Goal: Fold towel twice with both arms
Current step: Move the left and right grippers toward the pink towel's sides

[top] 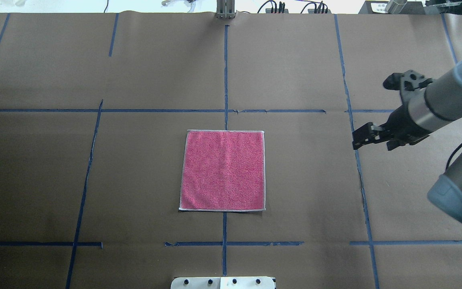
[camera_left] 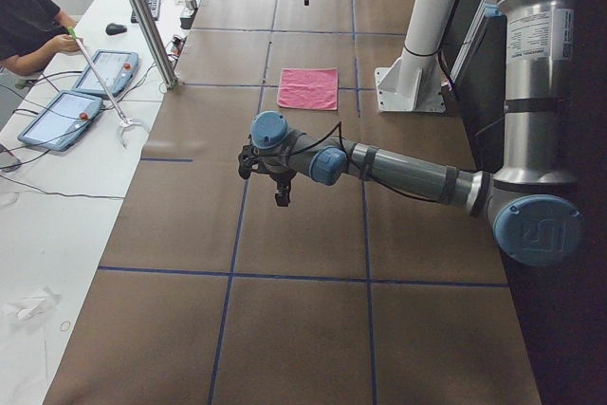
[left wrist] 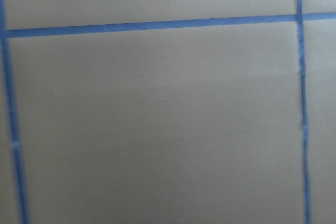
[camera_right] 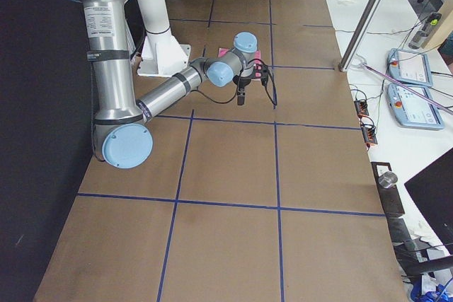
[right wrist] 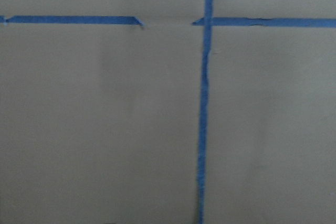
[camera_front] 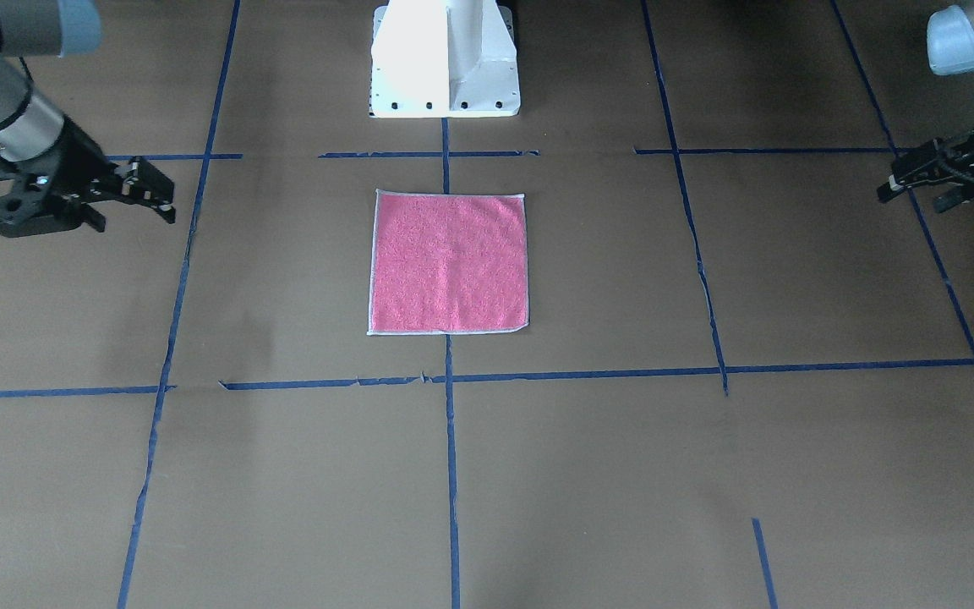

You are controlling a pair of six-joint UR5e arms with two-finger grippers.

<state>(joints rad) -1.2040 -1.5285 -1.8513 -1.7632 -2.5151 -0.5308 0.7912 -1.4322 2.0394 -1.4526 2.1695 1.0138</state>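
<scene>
Towel (top: 223,170): terry cloth with a rough looped pile. The upper face is matt pink, and the edging is thin white stitched thread.

Table covering (top: 315,180): brown paper, matt and smooth, with faint creases.

Tape lines (top: 225,80): blue adhesive tape, matt, ragged at the torn ends.

Right arm (top: 435,106) and left arm (camera_left: 408,173): silver-grey metal tubes with a satin sheen.

Joint caps (top: 453,198): light blue plastic, smooth, with low gloss.

Right gripper (camera_front: 167,201) and left gripper (camera_front: 886,188): black with a matt finish.

Pedestal base (camera_front: 445,59): white painted metal, smooth and semi-gloss, with dark fasteners along the foot.

White pedestal (camera_front: 445,59) near towel's (camera_front: 448,262) robot-side edge; left gripper (camera_front: 889,188), right gripper (camera_front: 161,196) well aside.
</scene>
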